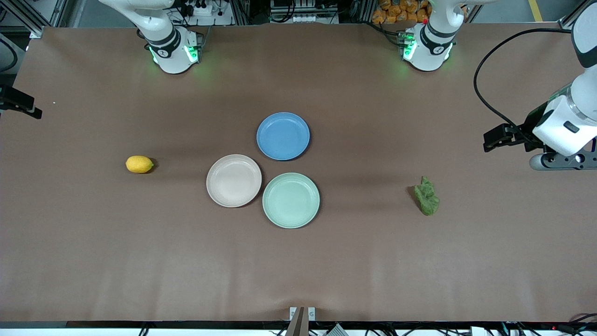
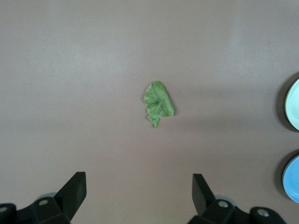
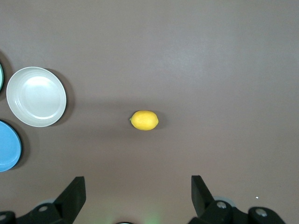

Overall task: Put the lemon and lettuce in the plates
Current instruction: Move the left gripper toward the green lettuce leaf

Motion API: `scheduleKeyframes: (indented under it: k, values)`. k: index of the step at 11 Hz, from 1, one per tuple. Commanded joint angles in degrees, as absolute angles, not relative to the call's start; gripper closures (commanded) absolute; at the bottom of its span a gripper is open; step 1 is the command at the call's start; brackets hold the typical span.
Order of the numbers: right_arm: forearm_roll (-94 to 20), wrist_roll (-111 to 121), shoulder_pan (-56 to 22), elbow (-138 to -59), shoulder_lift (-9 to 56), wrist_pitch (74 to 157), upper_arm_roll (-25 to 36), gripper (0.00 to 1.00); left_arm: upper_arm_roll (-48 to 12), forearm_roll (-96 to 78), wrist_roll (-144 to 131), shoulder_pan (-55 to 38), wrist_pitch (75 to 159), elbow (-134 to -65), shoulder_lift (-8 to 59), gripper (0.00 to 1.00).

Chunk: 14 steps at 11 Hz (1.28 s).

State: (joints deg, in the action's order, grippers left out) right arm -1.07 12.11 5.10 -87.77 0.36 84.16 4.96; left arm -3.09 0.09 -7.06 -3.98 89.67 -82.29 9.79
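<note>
The yellow lemon lies on the brown table toward the right arm's end. The wrinkly green lettuce lies toward the left arm's end. In the middle sit the beige-pink plate and the mint green plate, side by side with a small gap, both empty. My left gripper hangs open high over the left arm's end of the table, holding nothing. My right gripper hangs open over the right arm's end, also holding nothing.
A blue plate, empty, sits near the other two, farther from the front camera. A black cable loops from the left arm. Bare brown tabletop surrounds the lemon and the lettuce.
</note>
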Motion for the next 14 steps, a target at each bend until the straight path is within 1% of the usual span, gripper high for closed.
scheduleKeyframes:
  k: [1,3,6,9,11,13,14]
  values:
    - [-1.8,12.8,4.9,-87.9,-0.1,83.6,4.7,0.00,-3.3,1.0,-6.2,-3.4,89.1,-82.7,9.8,0.00]
    - [-1.8,12.8,4.8,-87.9,0.1,83.8,4.7,0.00,-3.3,1.1,-6.4,-3.3,90.3,-82.7,11.3,0.00]
    - [-1.8,12.8,4.8,-87.9,0.1,83.6,4.7,0.00,-3.1,1.2,-6.8,-3.3,94.7,-82.6,16.0,0.00]
    - [-1.8,12.8,4.4,-88.0,-0.1,83.5,4.7,0.00,-3.1,1.2,-8.0,-3.4,101.0,-82.6,23.2,0.00]
    - [-1.8,12.7,2.6,-87.9,-0.1,83.5,4.7,0.00,-3.0,1.1,-9.4,-3.5,105.4,-82.7,28.3,0.00]
    - [-1.7,12.7,1.7,-87.9,-0.1,83.6,4.7,0.00,-3.0,1.1,-12.6,-4.2,108.2,-83.1,32.1,0.00]
    - [-1.7,12.7,1.7,-87.9,-0.1,83.5,4.7,0.00,-3.1,1.1,-14.2,-4.7,110.1,-84.7,33.0,0.00]
